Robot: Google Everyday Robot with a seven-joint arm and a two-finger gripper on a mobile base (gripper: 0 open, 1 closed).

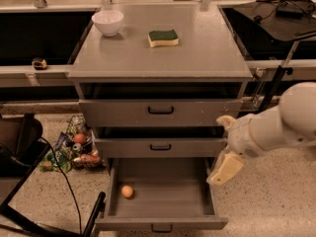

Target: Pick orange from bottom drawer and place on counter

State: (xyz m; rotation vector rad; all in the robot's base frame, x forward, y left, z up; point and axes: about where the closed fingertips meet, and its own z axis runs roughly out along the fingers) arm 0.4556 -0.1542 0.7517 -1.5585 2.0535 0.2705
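Cream jaws right of grey bottom drawer [168, 180]; pale-orange orange [127, 191].

White bowl [107, 21] sits left of sponge [163, 37].
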